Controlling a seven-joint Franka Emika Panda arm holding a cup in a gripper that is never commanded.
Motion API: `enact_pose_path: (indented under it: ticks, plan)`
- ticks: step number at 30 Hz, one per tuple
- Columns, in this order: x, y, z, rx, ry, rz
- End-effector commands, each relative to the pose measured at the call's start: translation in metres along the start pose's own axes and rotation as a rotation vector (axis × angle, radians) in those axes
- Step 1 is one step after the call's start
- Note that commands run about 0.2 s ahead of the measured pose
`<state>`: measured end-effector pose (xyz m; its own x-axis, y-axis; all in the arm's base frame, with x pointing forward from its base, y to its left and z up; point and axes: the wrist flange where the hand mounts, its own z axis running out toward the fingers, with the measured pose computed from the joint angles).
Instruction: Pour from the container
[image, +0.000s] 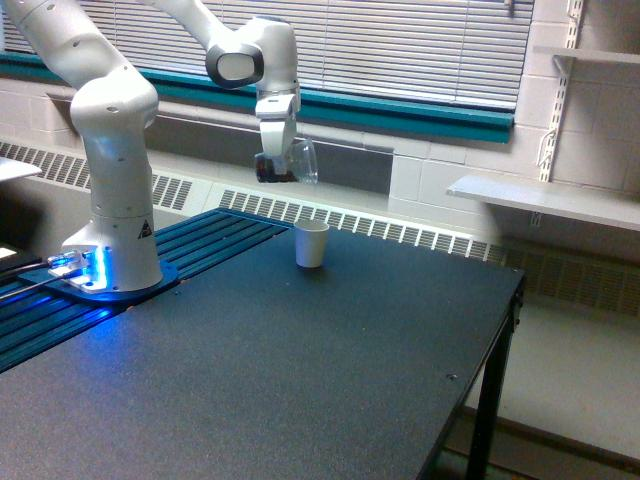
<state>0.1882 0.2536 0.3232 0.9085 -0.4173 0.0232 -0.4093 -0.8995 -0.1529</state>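
One robot arm (110, 150), two cups and one dark table (300, 380) make up the scene. The arm's white base stands at the left of the frame on a blue-lit mount, and its links reach up out of the top edge and back down to the gripper (275, 160) in the upper middle.

The gripper is clamped on the container (292, 163), a clear plastic cup held in the air, tipped on its side with its open mouth toward the frame's right. A dark brown mass shows through the cup at its left end, right against the fingers. The container hangs above and slightly left of the white paper cup (311, 244), well apart from it; that cup stands upright on the table's far edge, in the middle of the frame.

The fingers themselves are small and dark, hard to separate from the cup's contents. The brown pieces cannot be counted. The table's near left portion runs off the frame.
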Motion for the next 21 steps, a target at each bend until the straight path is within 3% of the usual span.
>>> enact_pose_path:
  ticks: [1, 21]
  plan:
    - [-0.012, 0.013, 0.017, -0.029, -0.022, 0.005]
    - [-0.019, 0.016, 0.027, -0.024, -0.081, 0.047]
